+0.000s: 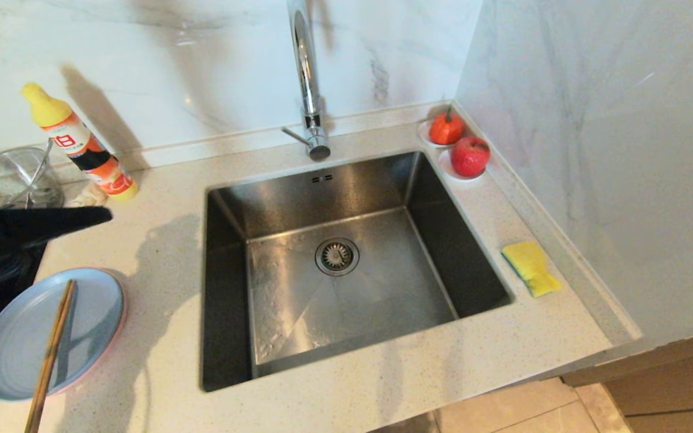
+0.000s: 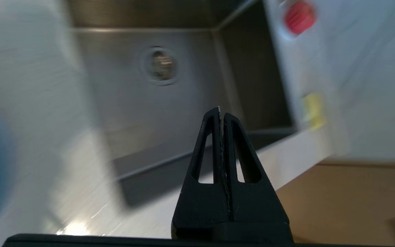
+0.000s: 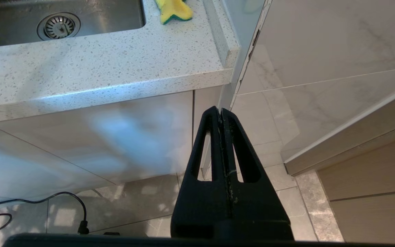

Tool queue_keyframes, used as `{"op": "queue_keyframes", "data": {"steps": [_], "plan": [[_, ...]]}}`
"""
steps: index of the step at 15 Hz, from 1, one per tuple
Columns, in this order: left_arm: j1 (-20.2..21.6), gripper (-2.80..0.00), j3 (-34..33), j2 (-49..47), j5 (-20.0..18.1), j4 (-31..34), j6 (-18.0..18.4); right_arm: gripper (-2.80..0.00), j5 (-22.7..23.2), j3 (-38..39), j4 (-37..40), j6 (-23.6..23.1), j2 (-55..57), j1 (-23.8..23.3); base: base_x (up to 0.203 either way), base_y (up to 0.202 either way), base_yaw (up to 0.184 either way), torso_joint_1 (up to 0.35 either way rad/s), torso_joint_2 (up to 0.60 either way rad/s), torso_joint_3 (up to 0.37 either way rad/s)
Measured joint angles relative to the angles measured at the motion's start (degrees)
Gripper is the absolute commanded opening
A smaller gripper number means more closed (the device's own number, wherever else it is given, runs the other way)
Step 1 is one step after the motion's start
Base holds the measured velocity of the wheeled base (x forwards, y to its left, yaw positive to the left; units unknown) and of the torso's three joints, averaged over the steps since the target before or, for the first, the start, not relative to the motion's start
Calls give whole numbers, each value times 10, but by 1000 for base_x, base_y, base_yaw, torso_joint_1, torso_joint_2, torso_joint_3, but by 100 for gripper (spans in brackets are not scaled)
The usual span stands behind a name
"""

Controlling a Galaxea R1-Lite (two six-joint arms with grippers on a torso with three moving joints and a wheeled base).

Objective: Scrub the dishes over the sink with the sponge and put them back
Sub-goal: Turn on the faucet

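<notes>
Starting at the left, the left gripper (image 1: 103, 215) juts in over the counter (image 1: 166, 252) above the plates (image 1: 21, 337), its fingers pressed together on nothing. The blue plate sits on the pink one, whose rim peeks out at the edge, with chopsticks (image 1: 52, 355) lying across it; they would likely need shifting before a lift. Behind stand a glass bowl (image 1: 18, 177) and a soap bottle (image 1: 79, 144). The sink (image 1: 298, 300) lies bare in the middle under the faucet (image 1: 307, 78). On its right rim the sponge (image 1: 531, 267) lies flat, apart from everything, handy for the other arm. The right gripper (image 3: 220, 110) hangs parked beyond the counter edge, fingers closed and empty.
</notes>
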State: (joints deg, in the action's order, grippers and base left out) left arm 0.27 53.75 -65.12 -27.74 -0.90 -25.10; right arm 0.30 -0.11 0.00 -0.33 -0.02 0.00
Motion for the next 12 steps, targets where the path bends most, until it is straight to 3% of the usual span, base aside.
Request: {"op": "queue_keyframes", "data": {"steps": [3,6,8,12], "plan": [[-6,-280,89,-170,-41,-90,-121,-280,0,0,0,0,0,0,0,0,0,0,0,0],[-11,-280,136,-299,-63,-225,-230,-280,0,1,0,0,0,0,0,0,0,0,0,0],[-13,-280,158,-360,-84,-295,-271,-280,0,0,0,0,0,0,0,0,0,0,0,0],[-25,-280,199,-444,-86,-388,-332,-280,0,0,0,1,0,0,0,0,0,0,0,0]]}}
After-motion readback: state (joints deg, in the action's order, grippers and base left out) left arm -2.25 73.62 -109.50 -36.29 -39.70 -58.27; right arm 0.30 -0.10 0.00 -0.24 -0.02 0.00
